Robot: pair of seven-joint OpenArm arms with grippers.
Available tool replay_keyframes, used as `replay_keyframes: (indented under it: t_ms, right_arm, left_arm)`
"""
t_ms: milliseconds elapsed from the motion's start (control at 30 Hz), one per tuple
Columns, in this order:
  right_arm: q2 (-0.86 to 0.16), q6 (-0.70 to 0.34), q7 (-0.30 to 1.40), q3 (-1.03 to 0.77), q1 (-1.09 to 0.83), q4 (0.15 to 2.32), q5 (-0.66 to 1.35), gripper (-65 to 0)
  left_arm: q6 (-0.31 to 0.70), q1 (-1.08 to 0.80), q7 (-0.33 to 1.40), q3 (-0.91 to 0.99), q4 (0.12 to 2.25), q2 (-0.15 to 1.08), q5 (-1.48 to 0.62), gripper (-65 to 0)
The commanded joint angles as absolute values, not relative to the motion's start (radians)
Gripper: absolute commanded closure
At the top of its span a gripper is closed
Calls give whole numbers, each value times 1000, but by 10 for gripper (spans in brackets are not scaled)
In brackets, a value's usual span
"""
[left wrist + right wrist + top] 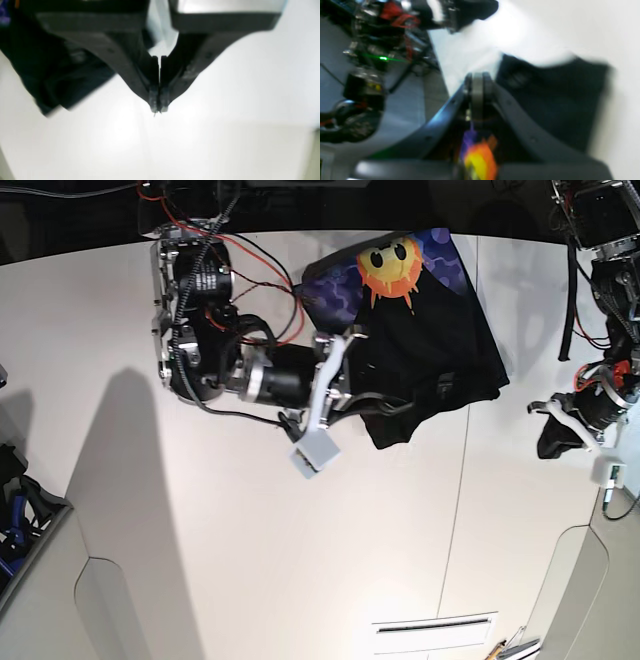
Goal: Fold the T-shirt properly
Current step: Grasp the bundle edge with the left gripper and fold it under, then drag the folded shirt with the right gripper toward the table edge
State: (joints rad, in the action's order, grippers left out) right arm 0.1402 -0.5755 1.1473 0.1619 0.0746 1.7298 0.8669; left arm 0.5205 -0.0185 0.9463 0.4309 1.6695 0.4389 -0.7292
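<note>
In your left wrist view, the left gripper (159, 110) hung clenched on nothing over the white table (225, 140), the T-shirt (50, 75) lying off to its left. In your right wrist view, the right gripper (477, 77) was pinching the T-shirt's cloth. From the base camera, the T-shirt lay bunched at the table's far side, sun print (392, 268) up.

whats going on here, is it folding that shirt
Yes, mid-fold. The right gripper is shut on the black T-shirt, which lies bunched and partly folded on the white table, its sun print showing at the far edge. The left gripper is shut on nothing, off to the side over bare table.
</note>
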Motion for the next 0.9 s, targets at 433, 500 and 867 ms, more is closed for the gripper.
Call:
replay_keyframes:
  t_ms: [433,500,867]
  right_arm:
    - [149,-461,928,634,110,1399,318,0]
    - [135,-376,928,622,104,1355,231,0]
    - [-9,-205,989,279,64,1478,71,0]
  left_arm:
    - [509,-51,931,539,1687,458,-751,-6]
    - [509,-51,932,539,1687,457,-751,-6]
    - [508,-53,931,539,1687,457,-751,-6]
